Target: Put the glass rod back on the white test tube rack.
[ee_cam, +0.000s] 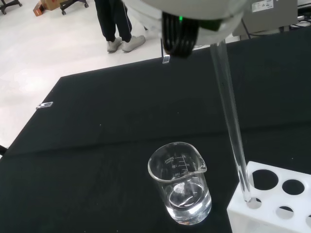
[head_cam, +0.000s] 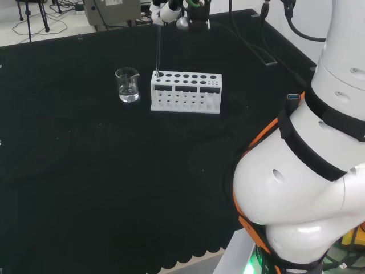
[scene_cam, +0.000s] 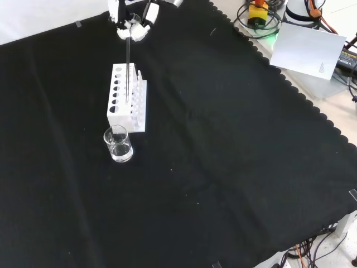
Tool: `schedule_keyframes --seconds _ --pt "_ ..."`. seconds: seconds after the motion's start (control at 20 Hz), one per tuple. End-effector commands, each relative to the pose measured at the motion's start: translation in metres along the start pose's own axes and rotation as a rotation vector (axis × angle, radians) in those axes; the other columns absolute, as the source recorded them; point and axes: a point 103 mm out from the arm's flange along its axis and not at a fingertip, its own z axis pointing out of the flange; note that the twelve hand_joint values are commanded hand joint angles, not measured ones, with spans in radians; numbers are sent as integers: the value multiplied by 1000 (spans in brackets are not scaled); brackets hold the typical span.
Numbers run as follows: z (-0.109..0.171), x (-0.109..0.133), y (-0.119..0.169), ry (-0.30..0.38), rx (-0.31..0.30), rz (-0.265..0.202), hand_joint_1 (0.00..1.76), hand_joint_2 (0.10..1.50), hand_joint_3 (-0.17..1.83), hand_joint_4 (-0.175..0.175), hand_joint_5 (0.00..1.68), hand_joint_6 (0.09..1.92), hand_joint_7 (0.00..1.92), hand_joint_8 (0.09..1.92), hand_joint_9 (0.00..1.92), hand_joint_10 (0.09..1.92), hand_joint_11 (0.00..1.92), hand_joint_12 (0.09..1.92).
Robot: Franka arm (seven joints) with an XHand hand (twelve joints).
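- Hand (scene_cam: 134,27) sits above the white test tube rack (head_cam: 186,92); fingers (scene_cam: 146,23) appear curled, pinching the top of the glass rod (ee_cam: 232,121), though the grip is partly hidden.
- Rod hangs near upright, its lower tip just above an end hole of the rack.
- Glass beaker (ee_cam: 181,184) with a little clear liquid stands on the bench (head_cam: 85,171) just beside that rack end.

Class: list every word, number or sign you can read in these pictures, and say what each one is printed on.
Beaker: white printed scale marks and small print on the glass, too small to read.
Paper sheet beyond the cloth: a small dark mark, unreadable.
Rack, glass rod, hand: no print to be seen.
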Motion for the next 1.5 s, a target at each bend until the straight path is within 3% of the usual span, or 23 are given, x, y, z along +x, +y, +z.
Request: schedule_keyframes --seconds 0.05,1.05,1.5 --pt "3 -5 6 13 9 5 1314 748 535 -175 1243 368 1249 961 1778 736 1404 1055" --pt "26 -10 17 12 38 16 1314 749 532 -175 1243 366 1247 962 1779 737 1404 1055" --pt "50 -14 26 3 97 13 1314 749 532 -175 1244 365 1247 963 1779 737 1402 1054"
